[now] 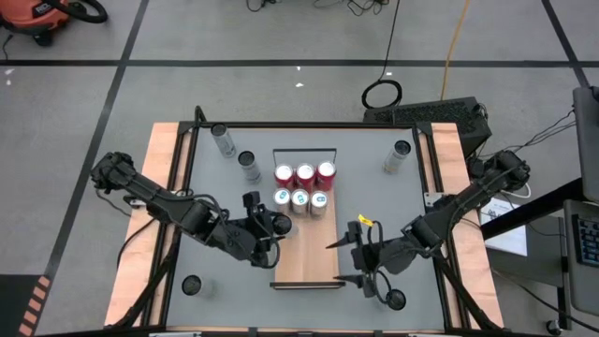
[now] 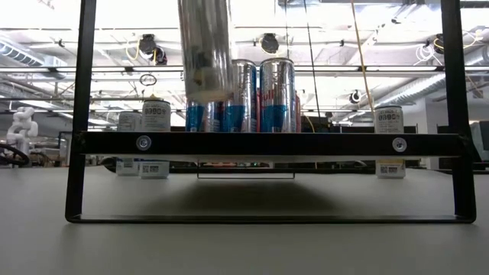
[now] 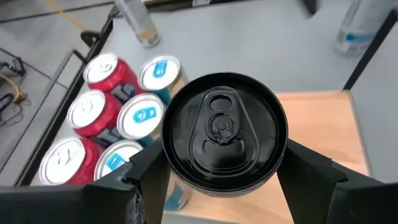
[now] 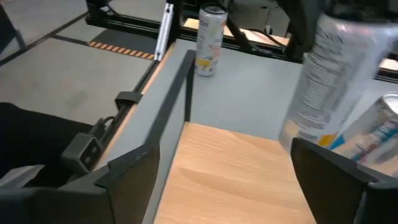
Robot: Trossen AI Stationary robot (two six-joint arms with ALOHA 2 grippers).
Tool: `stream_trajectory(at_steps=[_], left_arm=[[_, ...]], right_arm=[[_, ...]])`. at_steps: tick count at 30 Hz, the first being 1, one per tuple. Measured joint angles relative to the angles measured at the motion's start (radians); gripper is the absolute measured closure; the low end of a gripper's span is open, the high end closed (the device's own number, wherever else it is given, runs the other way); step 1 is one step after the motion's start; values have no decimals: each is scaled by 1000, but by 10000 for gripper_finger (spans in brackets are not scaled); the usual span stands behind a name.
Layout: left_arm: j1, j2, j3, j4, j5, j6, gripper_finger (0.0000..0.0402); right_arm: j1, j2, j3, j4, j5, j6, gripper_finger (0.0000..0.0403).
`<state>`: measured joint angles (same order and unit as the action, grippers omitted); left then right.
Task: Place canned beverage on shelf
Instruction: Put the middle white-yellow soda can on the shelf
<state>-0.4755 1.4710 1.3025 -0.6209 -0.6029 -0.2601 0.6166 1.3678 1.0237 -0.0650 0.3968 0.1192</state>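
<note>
Left arm reaching in from the table's left edge, elbow bent, wrist angled toward the shelf point(image 1: 304, 257). Left gripper point(image 1: 271, 225) clamping a black-topped can point(image 3: 221, 134) between both fingers point(image 3: 311, 171), holding it upright and lifted above the shelf's left edge, just beside the blue-and-silver cans point(image 1: 299, 200). Red cans point(image 1: 304, 174) standing in a row behind those, next to the wire rail point(image 1: 304, 151) at the far end. Right arm reaching in from the right edge, right gripper point(image 1: 354, 257) hovering at the shelf's right edge, fingers spread apart, gripping nothing. Loose cans point(image 1: 223, 140) standing on the grey table point(image 1: 374, 173) around the shelf.
</note>
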Motion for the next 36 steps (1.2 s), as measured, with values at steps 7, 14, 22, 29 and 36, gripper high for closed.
stream_trajectory(at_steps=[7, 14, 22, 29, 36], left_arm=[[2, 0, -77, 32, 13, 3, 162], [9, 0, -118, 39, 62, -21, 162], [11, 0, -128, 40, 68, -19, 162], [25, 0, -128, 40, 79, -23, 162], [36, 0, -128, 40, 97, -21, 162]], right_arm=[[15, 0, 0, -13, 1, 0, 80], [14, 1, 0, -18, 3, -4, 80], [14, 1, 0, -18, 26, -7, 80], [14, 1, 0, -18, 26, -7, 80], [14, 1, 0, -18, 26, -7, 80]])
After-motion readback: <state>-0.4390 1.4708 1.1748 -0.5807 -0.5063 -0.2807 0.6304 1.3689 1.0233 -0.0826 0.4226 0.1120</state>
